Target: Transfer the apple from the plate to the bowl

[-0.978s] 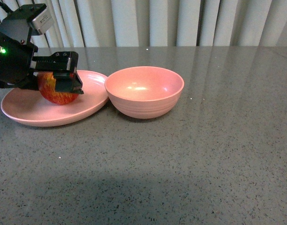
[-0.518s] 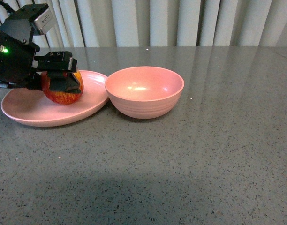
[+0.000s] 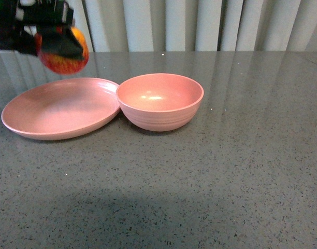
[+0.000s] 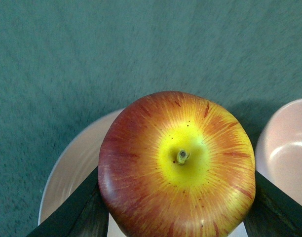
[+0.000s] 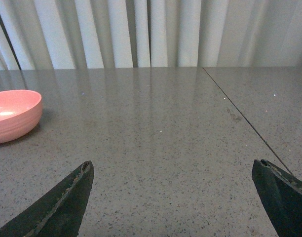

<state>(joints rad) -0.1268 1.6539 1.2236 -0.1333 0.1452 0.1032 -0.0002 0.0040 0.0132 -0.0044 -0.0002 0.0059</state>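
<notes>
Left of the bowl (image 3: 158, 116), seemingly touching it, lies the plate (image 3: 60, 111), under the apple (image 3: 65, 63).

In the front view the left gripper (image 3: 59, 47) is blurred and cut off by the top and left edges, and a dark finger covers part of the apple (image 3: 65, 63). In the left wrist view the desk (image 4: 141, 49) is soft, the apple runs off the frame and hides most of the plate (image 4: 72, 168), and the bowl (image 4: 284, 153) is cropped. The right wrist view shows only the tips of the right fingers (image 5: 57, 207).
</notes>
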